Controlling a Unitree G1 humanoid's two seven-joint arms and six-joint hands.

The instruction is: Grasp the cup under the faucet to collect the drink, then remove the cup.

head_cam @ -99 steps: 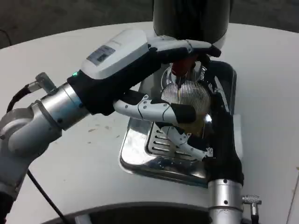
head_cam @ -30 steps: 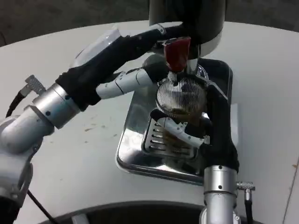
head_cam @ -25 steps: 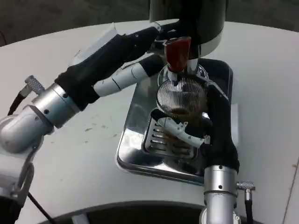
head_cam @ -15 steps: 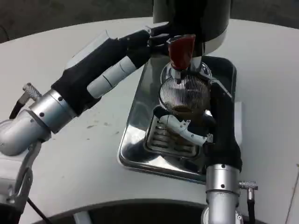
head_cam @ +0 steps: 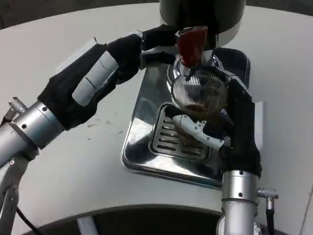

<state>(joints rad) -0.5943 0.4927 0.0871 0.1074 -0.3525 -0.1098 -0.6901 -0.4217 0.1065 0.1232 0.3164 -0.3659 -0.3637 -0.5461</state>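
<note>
Plainly, right hand (head_cam: 220,132) fingers grip the ribbed cup (head_cam: 198,93); left hand (head_cam: 115,61) released.

White round table (head_cam: 73,161) fills most of frame, a few small brownish specks on it (left of centre). Dark floor (head_cam: 29,10) past far edge and along bottom edge. Lighting even.
</note>
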